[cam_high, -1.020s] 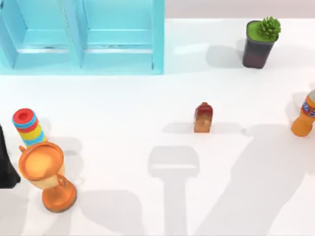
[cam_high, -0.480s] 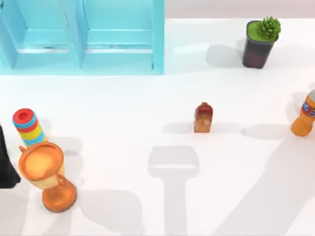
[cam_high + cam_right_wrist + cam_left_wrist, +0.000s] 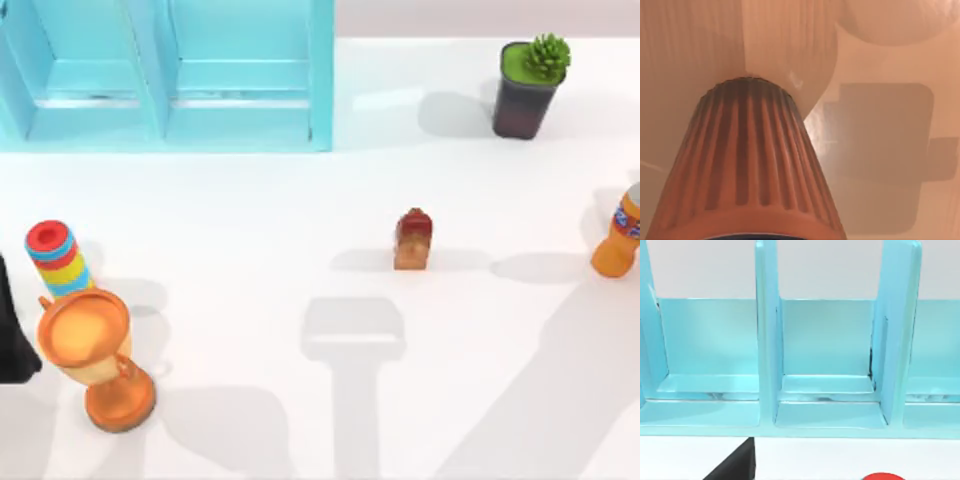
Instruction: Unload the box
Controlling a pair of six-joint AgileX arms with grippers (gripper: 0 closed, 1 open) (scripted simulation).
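Note:
The light blue box (image 3: 322, 90) stands at the table's back left with its compartments open and bare inside. The left wrist view faces those compartments (image 3: 826, 390), with one black finger (image 3: 736, 467) at the picture's edge. My left arm (image 3: 10, 335) is a dark shape at the table's left edge, beside an orange trophy cup (image 3: 95, 355) and a striped cylinder with a red top (image 3: 57, 258), whose top (image 3: 882, 476) peeks into the left wrist view. An orange bottle (image 3: 618, 240) stands at the right edge, and its ribbed cap (image 3: 747, 165) sits close under the right wrist camera.
A small red-brown carton (image 3: 413, 239) stands near the table's middle. A potted succulent in a dark pot (image 3: 530, 85) is at the back right. Broad arm shadows lie across the front of the white table (image 3: 260, 220).
The long shadow on the table's right side has shifted toward the right edge. The objects and my left arm have not moved.

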